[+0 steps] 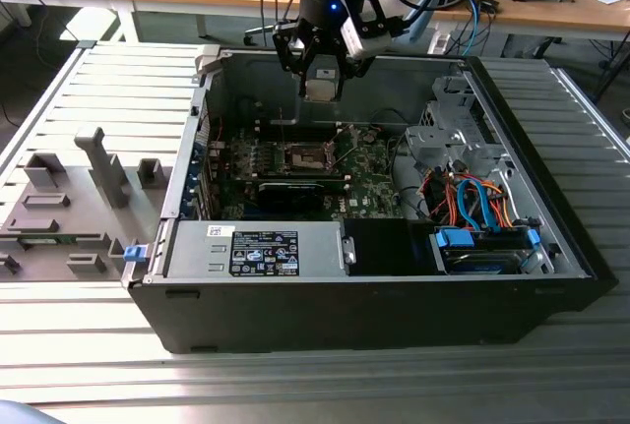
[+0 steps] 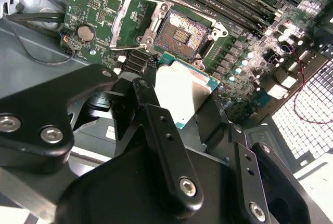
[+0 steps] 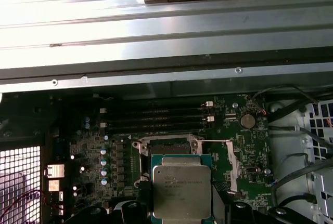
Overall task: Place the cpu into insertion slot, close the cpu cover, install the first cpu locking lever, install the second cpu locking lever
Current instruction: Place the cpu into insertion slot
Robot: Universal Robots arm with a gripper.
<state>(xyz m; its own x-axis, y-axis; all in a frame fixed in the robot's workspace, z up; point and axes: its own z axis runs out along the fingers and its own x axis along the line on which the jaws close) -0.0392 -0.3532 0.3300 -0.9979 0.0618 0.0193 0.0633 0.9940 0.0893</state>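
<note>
Claw (image 1: 323, 78) clamped on the chip (image 3: 181, 193), hanging above the open socket (image 2: 183, 36), a touch off centre, with the lid (image 2: 119, 26) swung clear beside the socket. Best bet: square the chip's edges to the socket's rim, keep it flat, lower gently, no pushing.

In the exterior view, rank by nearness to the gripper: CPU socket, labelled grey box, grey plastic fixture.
1. Dark square insertion slot, nearly under the gripper.
2. Grey metal box with black label, at the case near wall.
3. Grey plastic fixture, outside the case, exterior view's left.
</note>
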